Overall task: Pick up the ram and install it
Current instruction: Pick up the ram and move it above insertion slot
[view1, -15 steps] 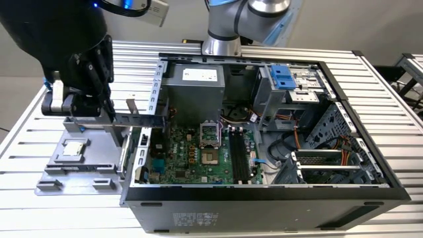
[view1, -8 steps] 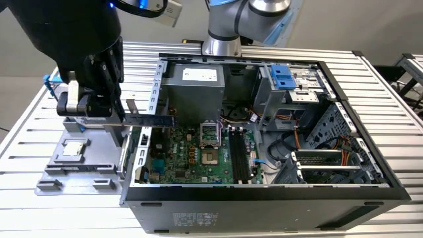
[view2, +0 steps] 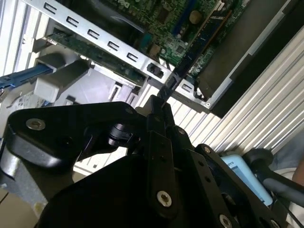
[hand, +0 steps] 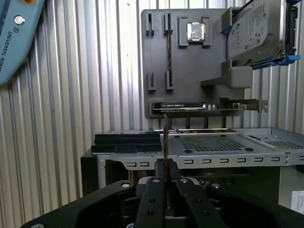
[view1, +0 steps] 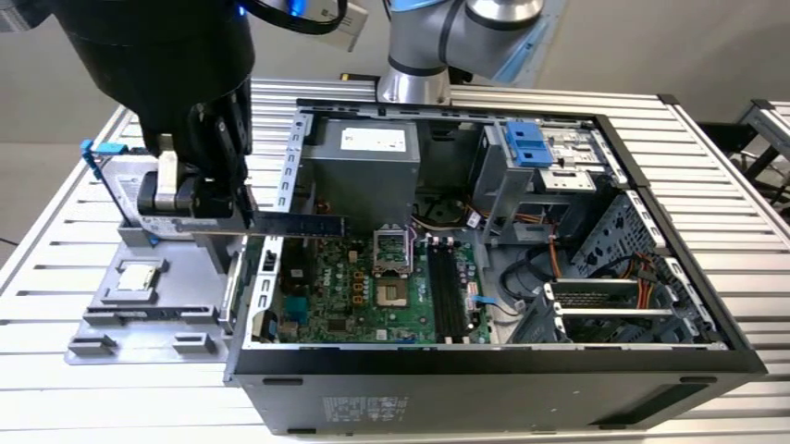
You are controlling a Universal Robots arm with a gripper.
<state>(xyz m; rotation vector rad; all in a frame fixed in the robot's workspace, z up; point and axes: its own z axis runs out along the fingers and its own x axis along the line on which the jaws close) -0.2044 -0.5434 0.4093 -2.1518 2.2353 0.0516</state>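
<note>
My gripper is shut on the ram, a long thin dark stick held level. The ram juts from the fingers toward the exterior view's right, over the left wall of the open computer case. It hangs above the green motherboard, apart from it. The long black memory slots lie further to the exterior view's right, beside the processor socket. In both wrist views the ram shows edge-on, sticking straight out from between the shut fingers.
A grey parts fixture lies on the slatted table at the exterior view's left. It carries a processor chip and a silver hard drive with blue rails. A power supply, a drive cage and cables crowd the case.
</note>
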